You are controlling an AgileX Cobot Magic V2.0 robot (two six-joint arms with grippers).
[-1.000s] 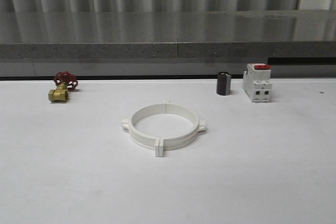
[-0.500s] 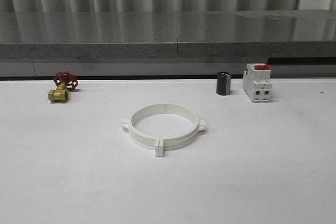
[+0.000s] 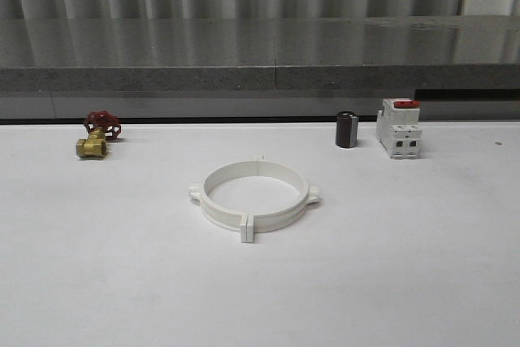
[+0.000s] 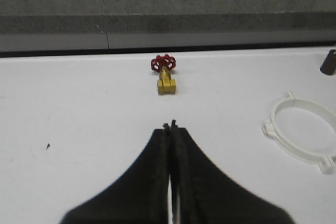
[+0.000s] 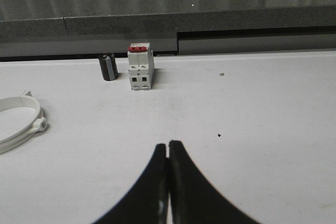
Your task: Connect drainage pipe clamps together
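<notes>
The drainage pipe clamps (image 3: 255, 196) sit joined as one ring flat on the white table (image 3: 406, 266), nearer me than the brass valve (image 3: 96, 136) at its far left and the black cylinder (image 3: 347, 130) and white breaker (image 3: 398, 128) at its far right. My left gripper (image 4: 170, 126) and right gripper (image 5: 167, 144) both have fingers pressed together on nothing, well apart from the ring. The seam tabs look closed, though I can't confirm they're latched.
</notes>
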